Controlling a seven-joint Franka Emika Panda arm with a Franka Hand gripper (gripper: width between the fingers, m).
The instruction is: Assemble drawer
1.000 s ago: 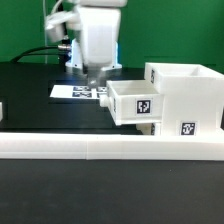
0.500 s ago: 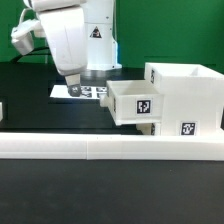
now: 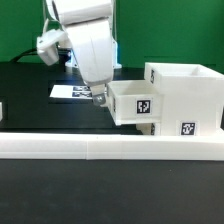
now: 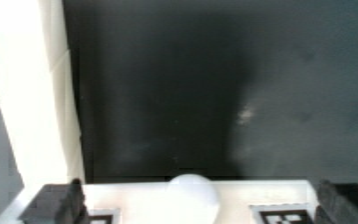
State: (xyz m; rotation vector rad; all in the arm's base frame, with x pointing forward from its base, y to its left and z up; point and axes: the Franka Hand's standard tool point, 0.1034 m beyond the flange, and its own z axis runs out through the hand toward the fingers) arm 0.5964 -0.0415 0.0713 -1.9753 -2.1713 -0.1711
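Note:
The white box housing (image 3: 190,95) stands at the exterior view's right. One small white tray (image 3: 135,102) with a square tag sits against its left side. My gripper (image 3: 100,98) hangs low just left of that tray, close to its wall. In the wrist view my gripper (image 4: 197,200) is open, its dark fingers (image 4: 55,200) wide apart. Between them lies a white part (image 4: 149,195) with two tags and a rounded white bump (image 4: 188,187). I cannot tell whether the fingers touch it. A second tray is not clearly in view.
The long low white rail (image 3: 100,148) runs across the front of the table. The marker board (image 3: 70,92) lies flat behind my gripper. A small white piece (image 3: 2,112) shows at the left edge. A white wall (image 4: 25,100) fills one side of the wrist view.
The arm has swung from the exterior view's left toward the tray. The gripper has come down beside the tray's left wall. The tray and housing have not moved.

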